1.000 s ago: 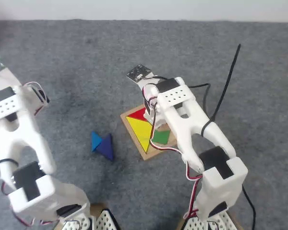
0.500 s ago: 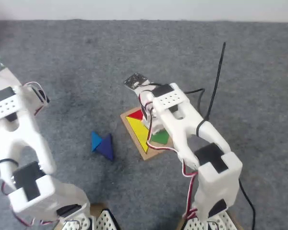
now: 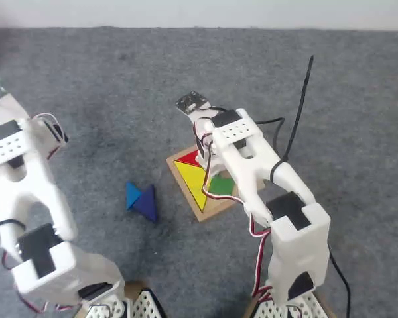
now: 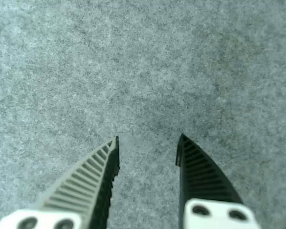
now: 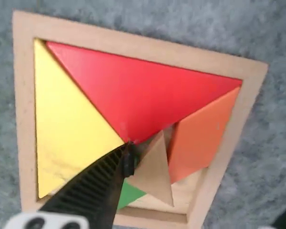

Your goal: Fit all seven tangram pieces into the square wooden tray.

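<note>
Mid-table, the tray holds the red triangle, yellow triangle, orange piece and green piece. A tan triangle sits askew at the centre, beside the right gripper (its finger spread I cannot tell). The two blue pieces lie outside, toward the table's left edge. The left gripper hangs half open over bare carpet.

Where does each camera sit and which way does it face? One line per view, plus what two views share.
High view: fixed overhead, looking down on the carpet, both arms, the tray and two blue pieces.
Left wrist view: on the left arm, facing down at carpet; the open left end effector shows.
Right wrist view: on the right arm, facing down into the tray; the right end effector shows.
Shared: high and right wrist views show the tray.
</note>
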